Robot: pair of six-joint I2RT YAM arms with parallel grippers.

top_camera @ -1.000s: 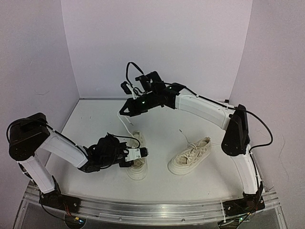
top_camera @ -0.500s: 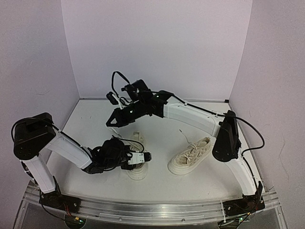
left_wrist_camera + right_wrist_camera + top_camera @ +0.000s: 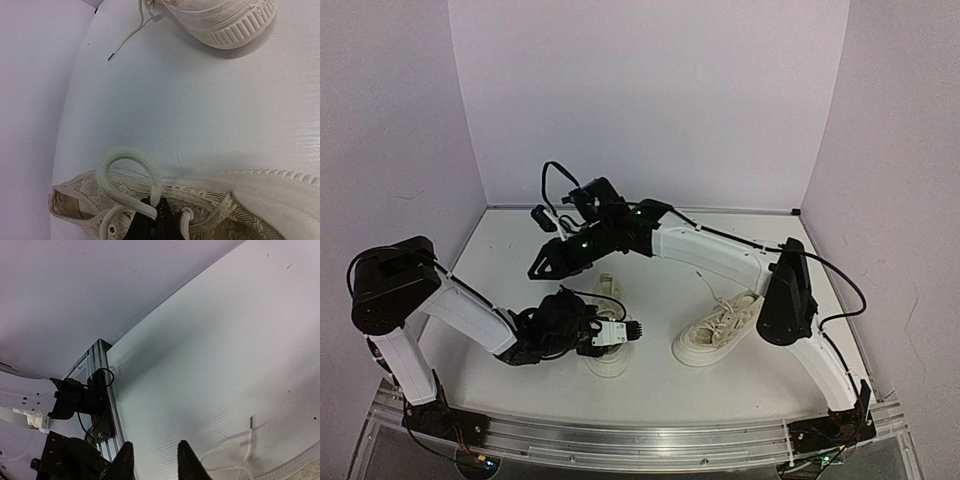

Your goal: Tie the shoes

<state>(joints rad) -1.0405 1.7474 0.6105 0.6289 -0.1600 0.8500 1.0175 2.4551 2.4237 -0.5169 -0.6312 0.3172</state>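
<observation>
Two cream shoes stand on the white table. The left shoe (image 3: pixel 608 362) (image 3: pixel 250 200) lies under my left gripper (image 3: pixel 630 329) (image 3: pixel 156 217), which is shut on a thick white lace loop (image 3: pixel 125 151) rising from the shoe's throat. The right shoe (image 3: pixel 720 328) (image 3: pixel 225 20) sits apart, its thin lace end (image 3: pixel 125 42) trailing loose on the table. My right gripper (image 3: pixel 533 273) (image 3: pixel 156 462) hovers left of the left shoe's heel, open, with nothing between its fingers. A loose lace end (image 3: pixel 250 437) lies on the table to its right.
An aluminium rail (image 3: pixel 650 440) (image 3: pixel 102 390) runs along the table's near edge, with the left arm's base (image 3: pixel 75 397) beside it. Lilac walls close in the back and both sides. The right arm reaches over the table's middle.
My right arm has swung left and down past the left shoe's heel. Its gripper has opened and let go of the lace. The left gripper keeps its hold on the loop.
</observation>
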